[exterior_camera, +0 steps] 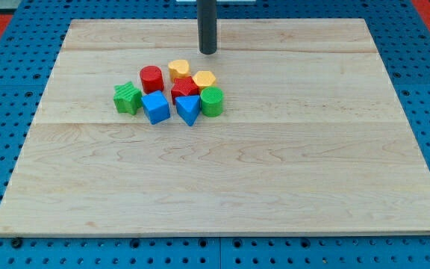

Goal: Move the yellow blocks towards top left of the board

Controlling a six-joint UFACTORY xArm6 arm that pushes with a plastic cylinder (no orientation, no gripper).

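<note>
Two yellow blocks sit in a tight cluster left of the board's middle: a yellow heart-shaped block (178, 69) at the cluster's top and a yellow hexagonal block (204, 78) just to its lower right. My tip (208, 51) rests on the board above and slightly right of the yellow heart block, a short gap away, touching no block. The rod rises straight out of the view's top.
The cluster also holds a red cylinder (151, 78), a red block (184, 89), a green star (128, 97), a blue cube (155, 107), a blue triangle (188, 108) and a green cylinder (212, 101). The wooden board (275, 172) lies on a blue perforated table.
</note>
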